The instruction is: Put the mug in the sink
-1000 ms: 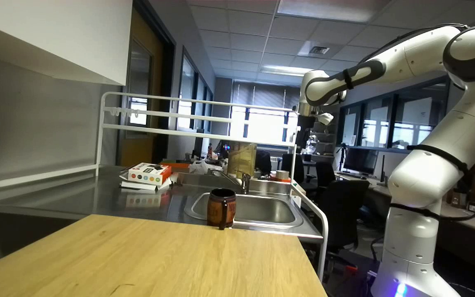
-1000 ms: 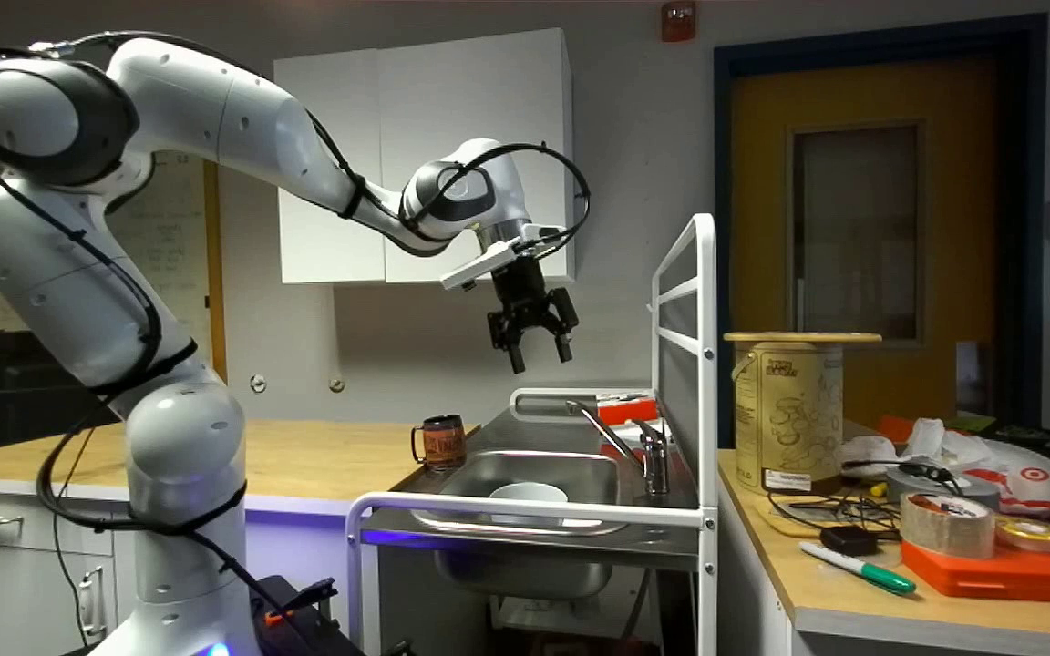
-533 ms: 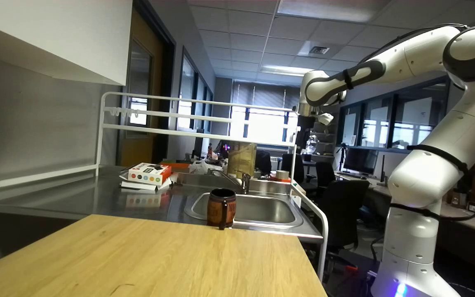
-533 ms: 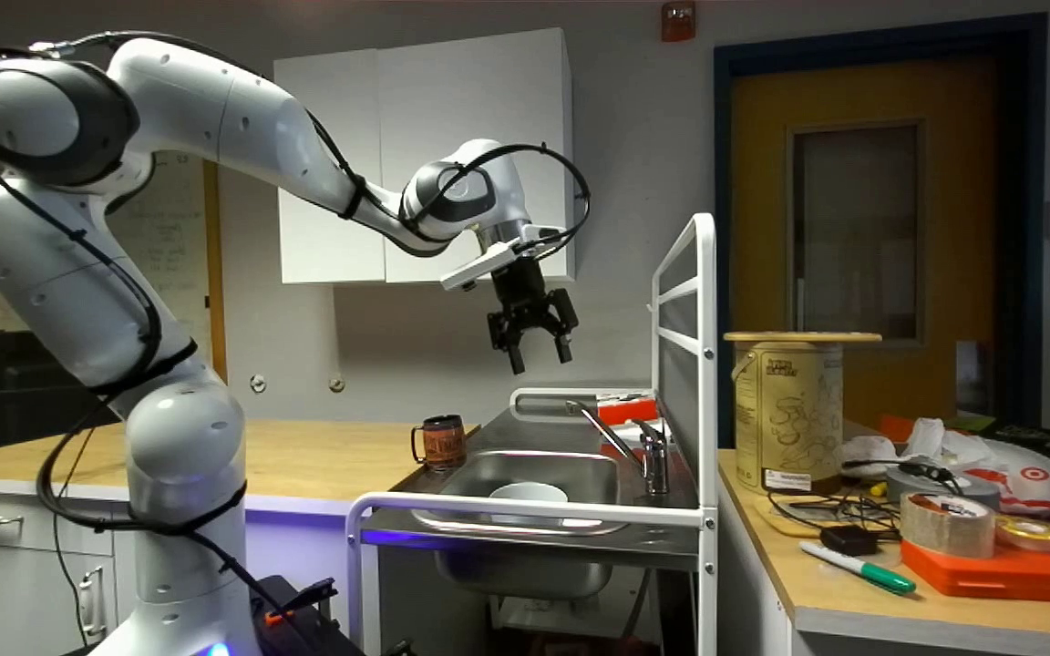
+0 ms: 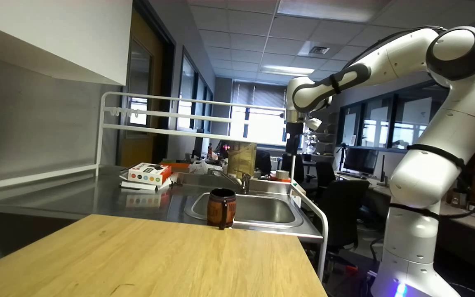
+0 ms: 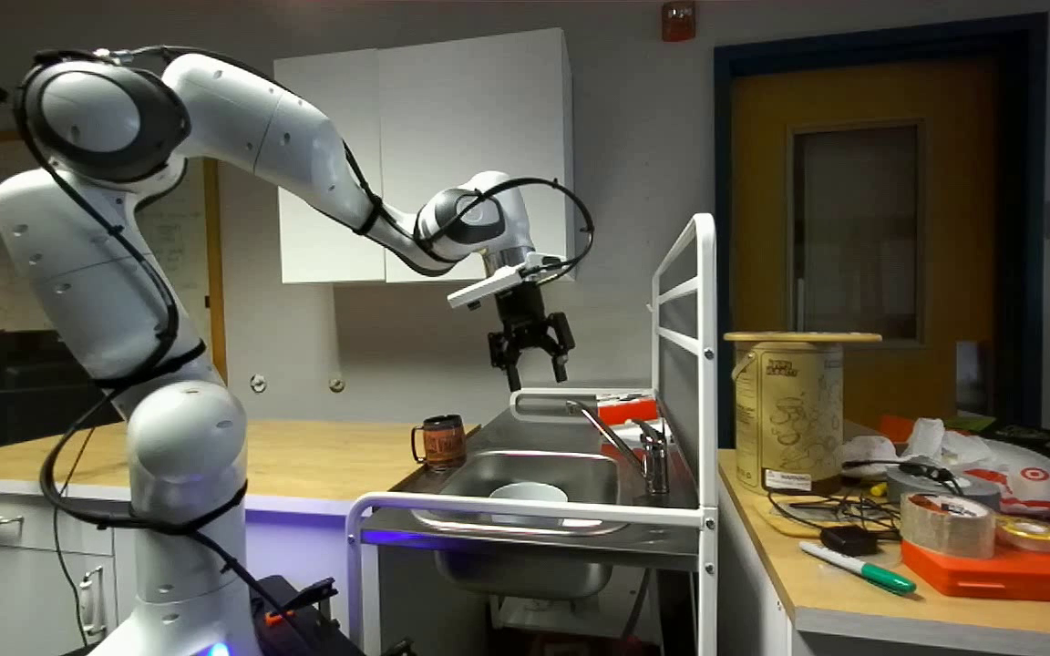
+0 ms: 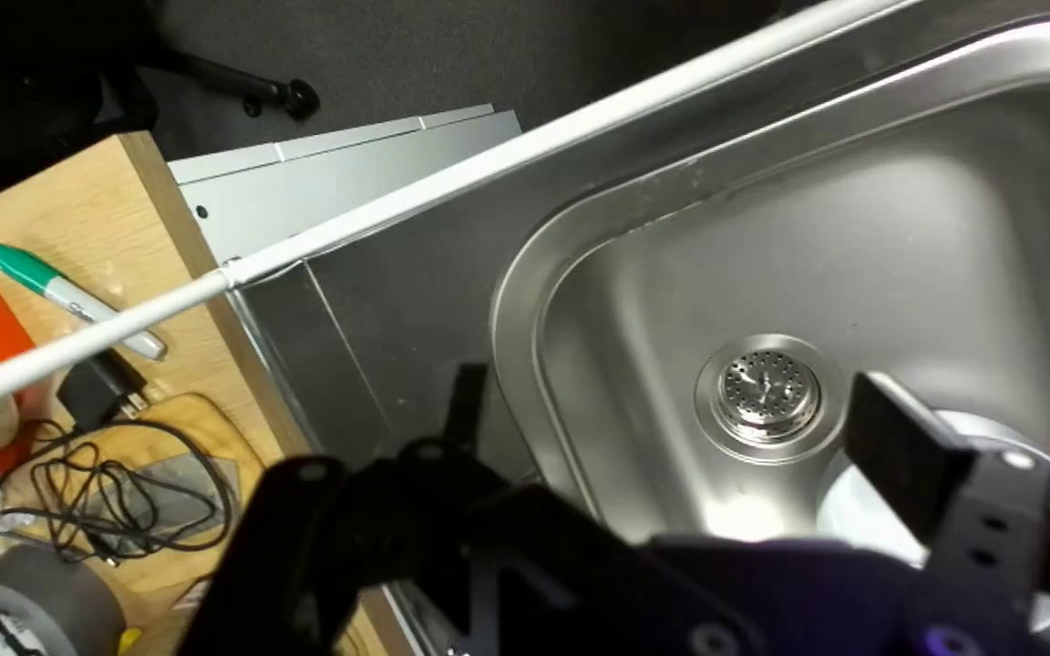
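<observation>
The dark brown, reddish mug (image 5: 221, 208) stands upright beside the sink, at the edge by the wooden table. It also shows in an exterior view (image 6: 444, 443), with its handle pointing away from the sink. The steel sink (image 5: 272, 208) is set in the metal counter; its basin shows in an exterior view (image 6: 580, 476) and in the wrist view (image 7: 853, 246). My gripper (image 6: 537, 372) is open and empty, pointing down well above the sink. It also shows in an exterior view (image 5: 292, 150) and in the wrist view (image 7: 671, 392). The mug is out of the wrist view.
A white bowl (image 6: 528, 492) lies in the sink, partly hidden in the wrist view (image 7: 871, 510). The faucet (image 6: 655, 460) and white rack frame (image 6: 707, 383) stand along the sink's side. A red-and-white box (image 5: 149, 173) lies on the counter. A wooden table (image 5: 159, 255) adjoins it.
The arm has lowered and my gripper has moved down; in an exterior view it also shifted left, toward the mug's side. The mug has not moved and the gripper stays open.
</observation>
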